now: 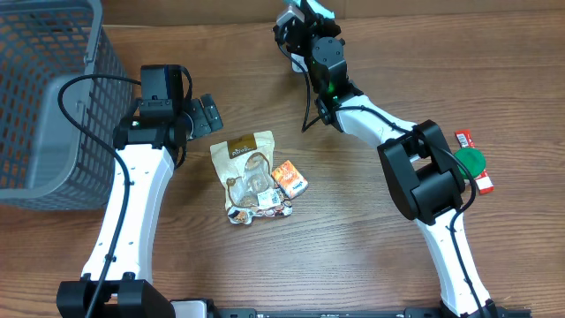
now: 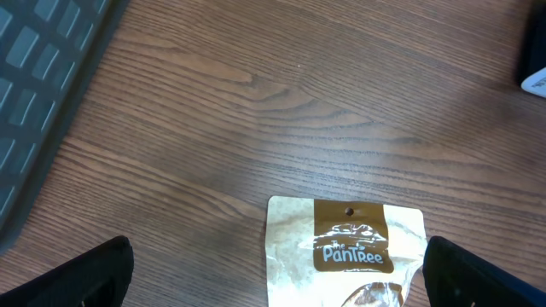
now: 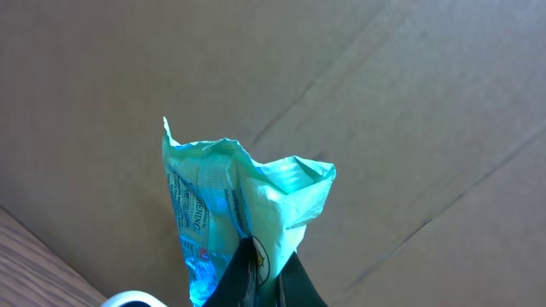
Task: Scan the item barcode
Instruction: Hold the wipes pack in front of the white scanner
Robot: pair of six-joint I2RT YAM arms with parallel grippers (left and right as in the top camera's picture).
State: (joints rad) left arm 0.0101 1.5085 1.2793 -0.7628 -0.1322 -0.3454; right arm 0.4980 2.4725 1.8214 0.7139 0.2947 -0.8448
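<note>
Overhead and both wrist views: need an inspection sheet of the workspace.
Surface: wooden table, bare wood between the things.
Job's things: teal packet raised in the right gripper, no barcode made out; PanTree pouch lying flat, small orange packet beside it.
Clutter: grey basket at the left; red packets and a green item by the right arm.
Grippers: left gripper open, empty, above the pouch's top edge; right gripper shut on the teal packet.
Cables: black cable loops off the left arm; second cable hangs by the right arm.
Surroundings: cardboard behind the raised packet.
</note>
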